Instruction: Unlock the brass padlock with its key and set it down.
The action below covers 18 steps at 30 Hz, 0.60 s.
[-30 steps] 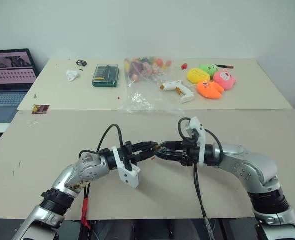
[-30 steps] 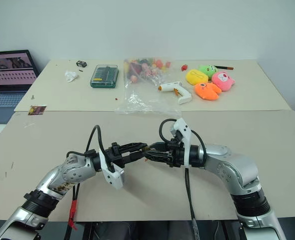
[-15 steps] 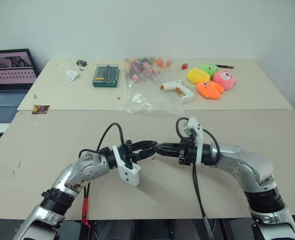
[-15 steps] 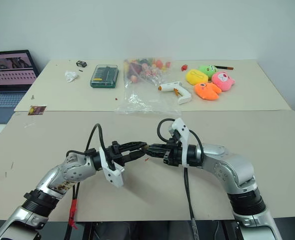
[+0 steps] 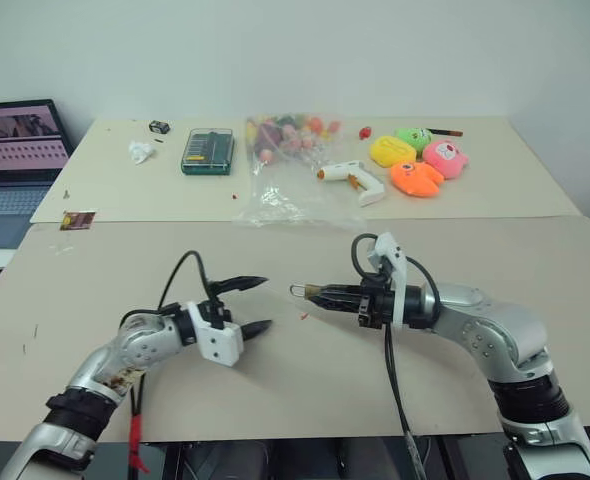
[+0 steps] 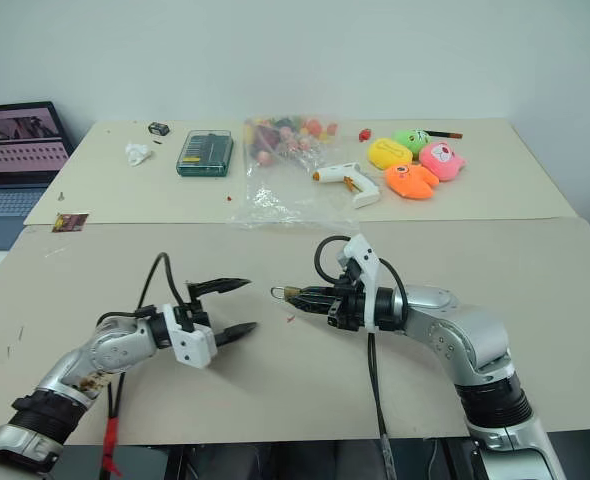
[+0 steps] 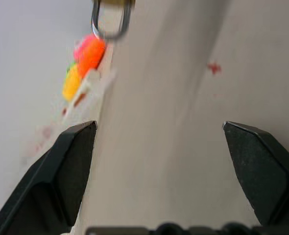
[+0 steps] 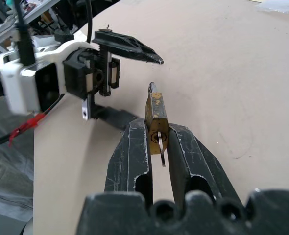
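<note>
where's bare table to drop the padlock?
Bare: the near table right of the right gripper, which holds the brass padlock, and the stretch left of the open left gripper. A small red speck lies between them. Crowded: far table with plastic bag, plush toys.

- No words, brand names, numbers or signs can be read on anything here.
- The laptop (image 5: 15,150) at the left edge of the frame has its screen lit, with rows of small marks on it, too small to read.
- The green screwdriver-bit case (image 5: 207,150) in the upper middle carries no lettering that can be made out.
- The brass padlock (image 8: 155,115) shows no readable stamp on its body.
</note>
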Motion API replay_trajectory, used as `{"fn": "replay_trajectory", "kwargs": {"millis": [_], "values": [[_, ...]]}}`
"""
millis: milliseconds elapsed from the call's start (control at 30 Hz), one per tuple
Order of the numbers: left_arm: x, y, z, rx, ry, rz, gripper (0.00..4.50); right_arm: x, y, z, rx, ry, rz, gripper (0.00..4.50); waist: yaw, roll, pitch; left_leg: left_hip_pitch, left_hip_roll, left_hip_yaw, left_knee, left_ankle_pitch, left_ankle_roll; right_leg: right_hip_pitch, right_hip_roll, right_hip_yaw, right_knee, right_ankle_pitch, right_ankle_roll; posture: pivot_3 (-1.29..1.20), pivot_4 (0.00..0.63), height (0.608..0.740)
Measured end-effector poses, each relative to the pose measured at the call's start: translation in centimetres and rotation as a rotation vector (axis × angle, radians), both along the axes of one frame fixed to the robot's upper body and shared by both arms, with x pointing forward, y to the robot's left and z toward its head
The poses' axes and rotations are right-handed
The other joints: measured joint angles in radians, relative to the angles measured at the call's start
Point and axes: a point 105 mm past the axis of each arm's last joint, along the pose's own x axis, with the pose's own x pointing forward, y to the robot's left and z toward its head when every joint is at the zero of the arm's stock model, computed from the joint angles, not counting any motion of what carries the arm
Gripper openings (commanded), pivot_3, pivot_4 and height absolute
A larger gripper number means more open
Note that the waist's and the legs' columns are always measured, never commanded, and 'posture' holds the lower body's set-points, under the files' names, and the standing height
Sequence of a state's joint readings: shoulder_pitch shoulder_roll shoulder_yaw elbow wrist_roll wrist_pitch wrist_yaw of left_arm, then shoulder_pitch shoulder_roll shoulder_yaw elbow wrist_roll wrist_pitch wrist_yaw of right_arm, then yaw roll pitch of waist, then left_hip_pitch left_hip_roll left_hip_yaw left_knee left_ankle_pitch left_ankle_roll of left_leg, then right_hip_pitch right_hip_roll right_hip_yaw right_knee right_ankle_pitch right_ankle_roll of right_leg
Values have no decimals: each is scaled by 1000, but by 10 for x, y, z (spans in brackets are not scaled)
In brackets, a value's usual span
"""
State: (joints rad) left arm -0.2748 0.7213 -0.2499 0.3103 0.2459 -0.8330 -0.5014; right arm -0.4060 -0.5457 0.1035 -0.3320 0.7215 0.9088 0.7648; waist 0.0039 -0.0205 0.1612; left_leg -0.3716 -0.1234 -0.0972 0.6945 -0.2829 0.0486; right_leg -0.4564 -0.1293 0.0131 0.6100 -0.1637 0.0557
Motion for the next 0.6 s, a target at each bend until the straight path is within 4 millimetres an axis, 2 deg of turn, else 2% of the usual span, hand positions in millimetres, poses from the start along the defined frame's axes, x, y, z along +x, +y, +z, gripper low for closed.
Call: {"fn": "replay_trajectory", "kwargs": {"millis": [67,133,233,333,433,500,533,600], "values": [[3,3,0,-26,34,15,4428,-1,-1,1,-2,-2,5,100,2,0,0,0,0,0,0,0,0,0,0,0,0,0,0,0,150,740],[15,6,-1,-170,213,102,4428,-6,-5,6,9,-10,23,100,3,0,0,0,0,0,0,-2,3,0,0,0,1,0,0,0,150,740],[22,-4,-1,-388,478,134,4428,-13,-7,18,44,-26,50,100,-3,0,0,0,0,0,1,-2,3,0,0,0,0,0,0,0,150,740],[14,-22,11,-470,637,51,4428,-21,-5,25,53,-43,84,100,-10,0,0,0,0,0,1,-2,3,0,0,0,1,0,0,0,150,740],[-5,-37,16,-507,815,-32,4428,-25,-4,26,48,-42,99,100,-21,0,0,0,0,0,0,-3,4,0,0,1,1,0,0,0,150,740],[-12,-41,14,-522,898,-48,3926,-26,-4,27,53,-39,105,100,-21,0,0,0,1,0,0,-2,4,0,0,1,1,0,0,0,150,740],[-15,-43,14,-534,931,-52,3842,-27,-4,27,53,-40,106,100,-20,0,0,0,1,0,0,-2,4,0,0,1,1,0,0,0,150,740],[-23,-49,19,-563,1014,-84,2989,-28,-4,26,54,-37,109,100,-17,0,0,0,1,0,0,-2,4,0,0,1,1,0,0,0,150,740]]}}
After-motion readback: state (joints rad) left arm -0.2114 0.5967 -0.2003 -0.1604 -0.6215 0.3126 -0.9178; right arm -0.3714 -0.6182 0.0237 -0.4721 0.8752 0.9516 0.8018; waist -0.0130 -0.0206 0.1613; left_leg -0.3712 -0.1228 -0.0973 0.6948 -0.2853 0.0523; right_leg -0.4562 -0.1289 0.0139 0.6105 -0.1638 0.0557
